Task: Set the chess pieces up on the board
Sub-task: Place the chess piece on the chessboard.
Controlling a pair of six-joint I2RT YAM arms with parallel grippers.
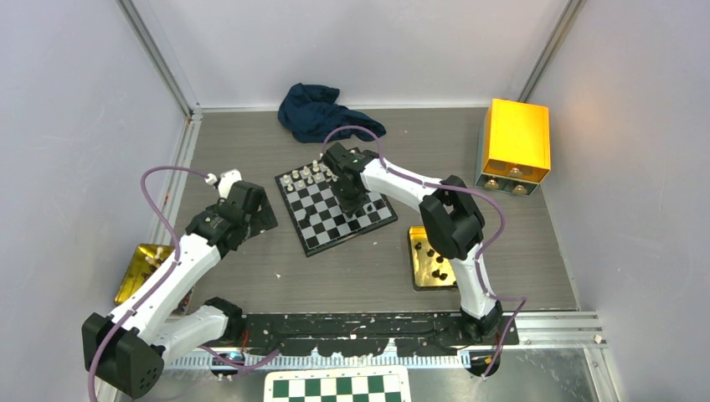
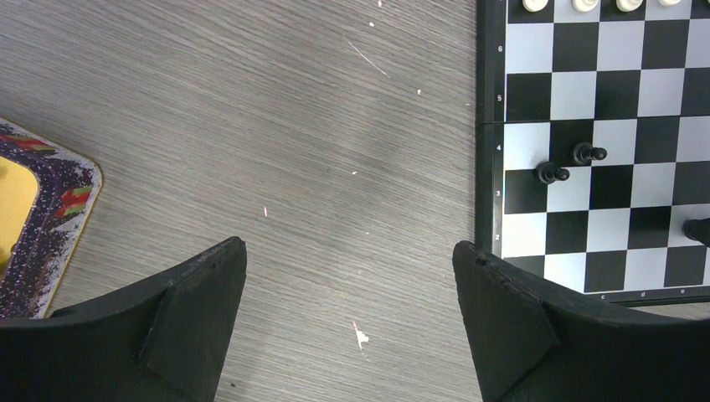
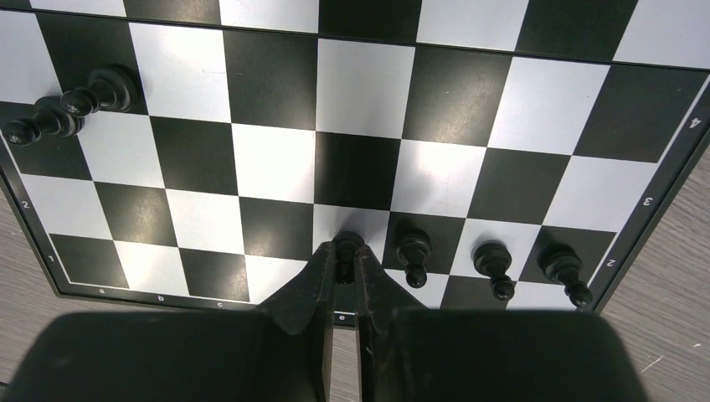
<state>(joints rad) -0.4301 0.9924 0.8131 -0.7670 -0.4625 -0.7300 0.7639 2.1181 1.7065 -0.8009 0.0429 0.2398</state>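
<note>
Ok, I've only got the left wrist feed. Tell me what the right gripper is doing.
Observer: The right gripper is shut on a black pawn, low over the board, in line with three black pawns that stand to one side of it.
Operator: Now report where the unplaced ones are.
Observer: Several black pieces sit on a gold tray beside the right arm.
Operator: List what's behind the board.
Observer: A crumpled blue cloth lies just beyond it, and an orange box stands at the far right.
</note>
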